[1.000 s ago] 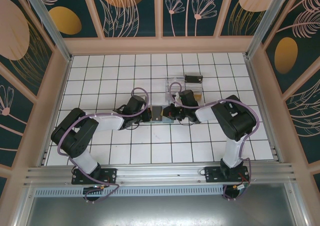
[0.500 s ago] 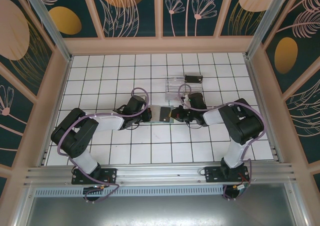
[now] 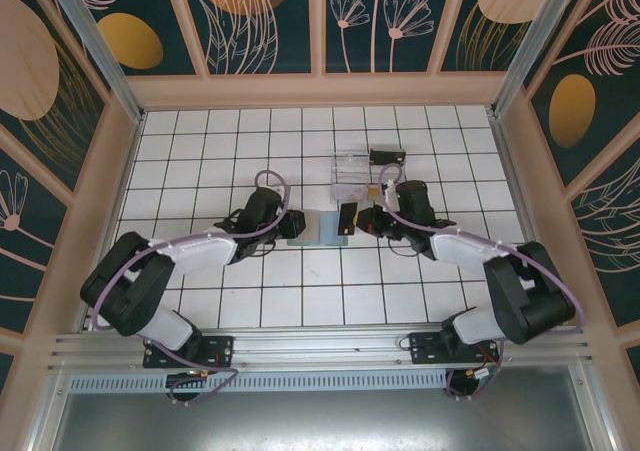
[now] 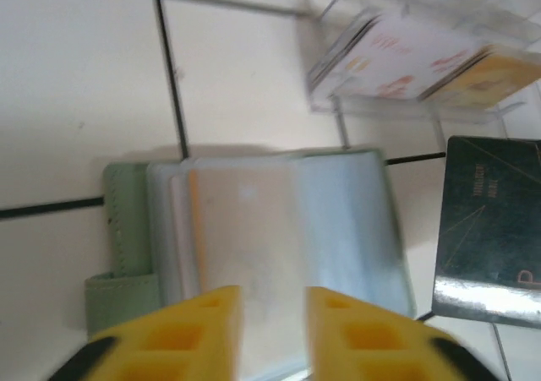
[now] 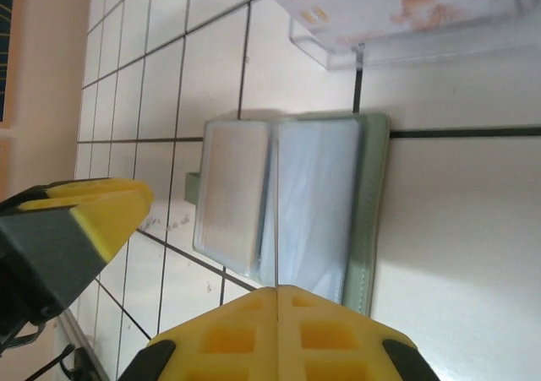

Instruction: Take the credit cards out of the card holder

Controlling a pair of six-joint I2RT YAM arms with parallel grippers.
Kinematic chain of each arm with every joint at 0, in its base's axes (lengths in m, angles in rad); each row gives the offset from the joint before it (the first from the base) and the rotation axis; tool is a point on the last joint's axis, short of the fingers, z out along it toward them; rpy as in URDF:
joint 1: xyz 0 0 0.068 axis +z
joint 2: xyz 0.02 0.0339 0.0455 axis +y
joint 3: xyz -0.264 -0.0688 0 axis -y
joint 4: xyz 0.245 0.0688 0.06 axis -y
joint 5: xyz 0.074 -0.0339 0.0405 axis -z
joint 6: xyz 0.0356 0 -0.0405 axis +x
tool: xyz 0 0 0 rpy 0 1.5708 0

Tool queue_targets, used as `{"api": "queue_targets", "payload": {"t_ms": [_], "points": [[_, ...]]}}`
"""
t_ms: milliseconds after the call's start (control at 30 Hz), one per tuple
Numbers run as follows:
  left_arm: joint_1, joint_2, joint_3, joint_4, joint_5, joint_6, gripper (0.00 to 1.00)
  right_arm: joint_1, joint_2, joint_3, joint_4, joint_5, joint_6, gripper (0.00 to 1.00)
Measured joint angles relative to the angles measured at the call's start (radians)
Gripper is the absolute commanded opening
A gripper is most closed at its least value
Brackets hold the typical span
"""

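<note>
Card holder (image 4: 279,220), soft grey-green bifold, lies open. My left gripper (image 4: 272,303) stands slightly parted, empty; my right gripper (image 5: 277,296) pinches a thin dark rectangular card (image 4: 490,229) just right.

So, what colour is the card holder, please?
The card holder is pale grey-green, clearest in right wrist view.

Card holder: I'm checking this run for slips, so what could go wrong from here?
The dark card looks pinched at one edge by the right fingers; it might slip before reaching the clear tray. The left fingers stand parted over the card holder, so it may shift when the next card is pulled.
</note>
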Motion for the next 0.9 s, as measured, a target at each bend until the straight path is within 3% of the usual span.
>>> {"api": "queue_targets", "payload": {"t_ms": [100,167,367,500,700,900], "points": [[0.000,-0.076,-0.049,0.060,-0.009,-0.009,0.82,0.007,-0.078,0.041,-0.101,0.077,-0.056,0.00],[0.000,-0.124,-0.085,0.094,-0.024,-0.016,0.97,0.026,-0.112,0.080,-0.160,0.140,-0.097,0.00],[0.000,-0.290,-0.201,0.173,-0.114,0.002,0.99,0.119,-0.141,0.222,-0.275,0.346,-0.287,0.00],[0.000,-0.351,-0.266,0.253,-0.169,0.024,0.99,0.152,-0.140,0.283,-0.300,0.453,-0.495,0.00],[0.000,-0.426,-0.415,0.401,-0.201,0.022,0.99,0.172,-0.133,0.314,-0.291,0.587,-0.842,0.00],[0.000,-0.467,-0.443,0.464,-0.200,0.015,0.99,0.139,-0.034,0.397,-0.273,0.681,-1.194,0.00]]}}
